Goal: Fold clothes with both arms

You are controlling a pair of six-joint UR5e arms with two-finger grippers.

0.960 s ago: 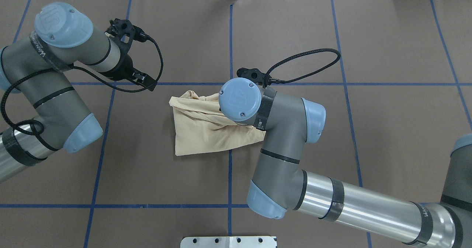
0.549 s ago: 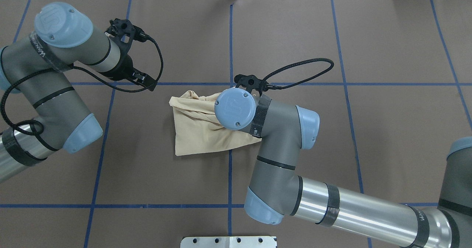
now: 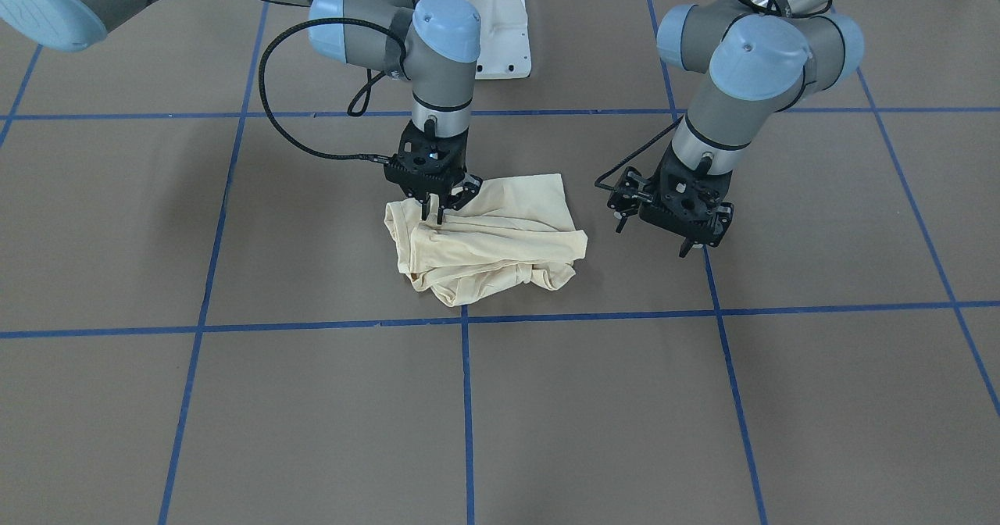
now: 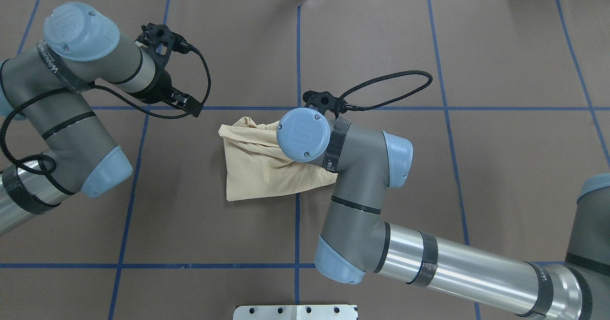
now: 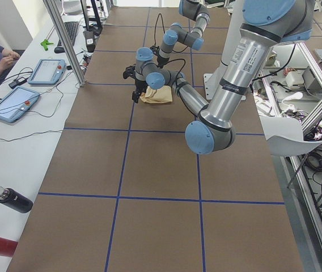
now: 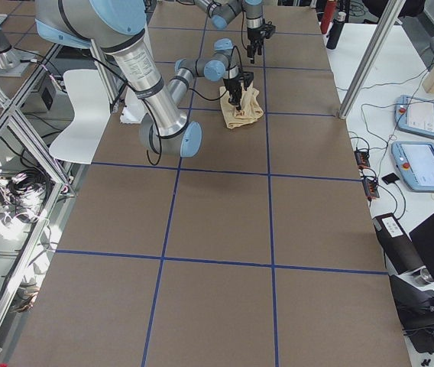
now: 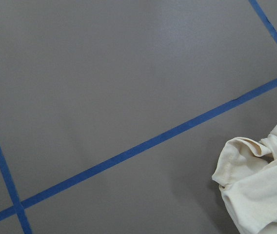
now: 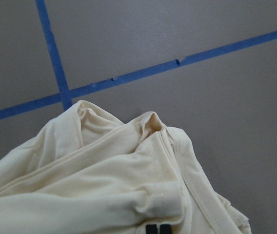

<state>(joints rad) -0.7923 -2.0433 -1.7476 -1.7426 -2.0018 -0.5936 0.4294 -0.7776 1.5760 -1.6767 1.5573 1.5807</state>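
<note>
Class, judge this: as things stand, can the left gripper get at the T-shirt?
Probably yes. The left gripper hangs open beside the T-shirt, with only bare table between them; the right gripper sits at the opposite edge.

t-shirt (image 4: 252,167) partly under right arm (image 4: 362,167)

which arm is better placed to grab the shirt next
Right, probably: the right gripper has its fingertips on the cream shirt; the left gripper hangs beside it, over the table.
</note>
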